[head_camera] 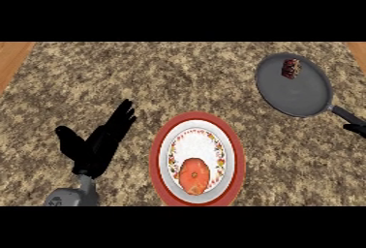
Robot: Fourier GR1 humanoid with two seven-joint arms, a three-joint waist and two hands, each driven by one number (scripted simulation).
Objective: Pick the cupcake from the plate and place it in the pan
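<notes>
Speckled brown granite counter (214, 87) fills the view, with a strip of pale wood showing at its far left and far right corners. One left hand (100, 143) shows at the near left, black, fingers straight and spread upward with the thumb out to the left, holding nothing; its grey forearm enters from the near edge. Just right of it, apart from the fingers, lies one plate (197, 160), round with a broad red rim and a white, flower-bordered centre. One orange-red rounded item (194, 175) sits on the plate's near half. Open counter stretches between the plate and the far right, where one dark grey round pan (295, 86) rests, its black handle pointing to the near right. One small dark red-brown cupcake (290, 68) sits inside the pan near its far rim. At the right edge, by the handle's end, a bit of the black right hand (356, 129) shows; whether its fingers are spread or curled cannot be told.
</notes>
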